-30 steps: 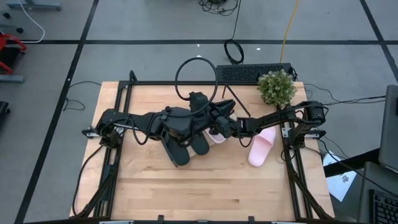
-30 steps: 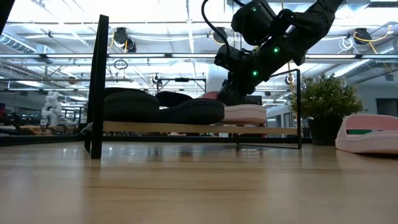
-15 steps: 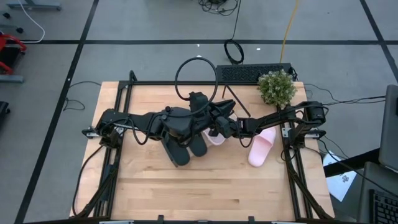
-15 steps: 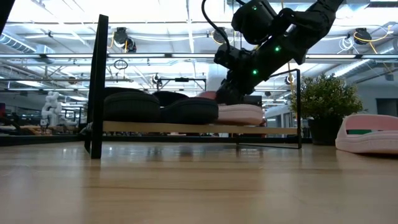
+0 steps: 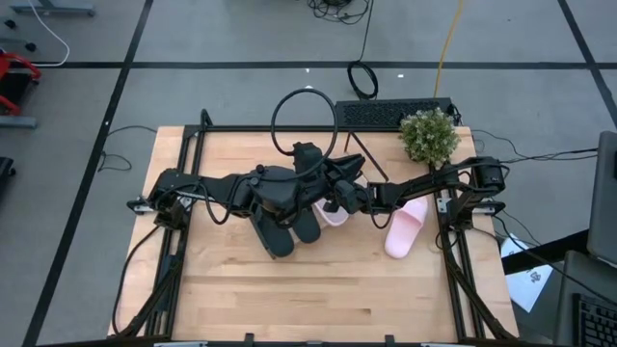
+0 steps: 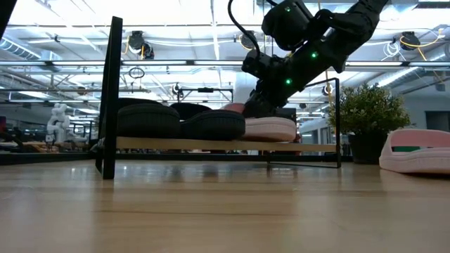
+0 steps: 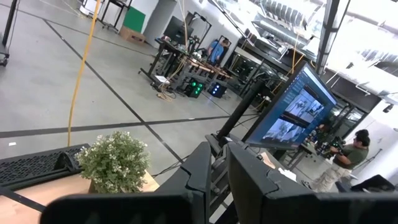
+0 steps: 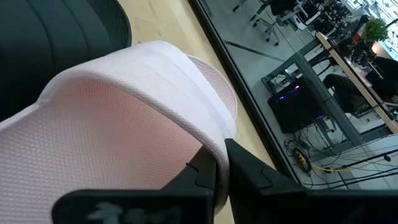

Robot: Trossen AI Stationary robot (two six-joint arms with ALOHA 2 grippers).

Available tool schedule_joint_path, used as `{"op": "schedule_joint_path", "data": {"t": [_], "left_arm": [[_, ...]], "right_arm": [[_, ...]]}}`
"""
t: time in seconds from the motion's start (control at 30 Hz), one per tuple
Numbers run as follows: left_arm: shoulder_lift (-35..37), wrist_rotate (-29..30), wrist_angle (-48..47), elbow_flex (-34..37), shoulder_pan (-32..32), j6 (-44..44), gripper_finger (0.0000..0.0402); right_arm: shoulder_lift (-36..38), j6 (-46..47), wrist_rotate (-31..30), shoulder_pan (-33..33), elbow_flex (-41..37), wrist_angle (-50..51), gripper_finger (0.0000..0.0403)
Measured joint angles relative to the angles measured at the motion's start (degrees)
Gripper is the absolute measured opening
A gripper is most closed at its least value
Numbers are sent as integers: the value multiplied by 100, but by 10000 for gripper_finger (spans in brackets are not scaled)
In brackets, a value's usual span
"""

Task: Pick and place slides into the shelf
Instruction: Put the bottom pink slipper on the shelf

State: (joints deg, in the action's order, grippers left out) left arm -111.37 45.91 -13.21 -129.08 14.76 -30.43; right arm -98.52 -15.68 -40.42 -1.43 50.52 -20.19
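Note:
The shelf holds two black slides and, to their right, a pale pink slide, all resting sole-down on its board. My right gripper reaches in from the right and is shut on this pink slide. A second pink slide lies on the tabletop at the right. My left gripper hangs high over the shelf, slightly open, with nothing between its fingers. My right gripper pinches the edge of the pink slide's wide strap between its two fingers. The fingers come from the table's right, slanting slightly down. The slide's sole rests on the shelf board beside the black slide.
A potted plant stands at the far right corner. A black keyboard and a cable loop lie at the far edge. The near half of the tabletop is bare wood.
The pink slide in my right gripper has shifted slightly along the shelf toward the table's left, against the nearer black slide, which has also edged left. My right gripper has stayed shut on it.

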Motion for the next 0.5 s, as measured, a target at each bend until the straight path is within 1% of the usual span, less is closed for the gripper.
{"op": "schedule_joint_path", "data": {"t": [0.5], "left_arm": [[0,0,4,0,0,-5,47]], "right_arm": [[2,-22,-10,-78,0,31,11]]}}
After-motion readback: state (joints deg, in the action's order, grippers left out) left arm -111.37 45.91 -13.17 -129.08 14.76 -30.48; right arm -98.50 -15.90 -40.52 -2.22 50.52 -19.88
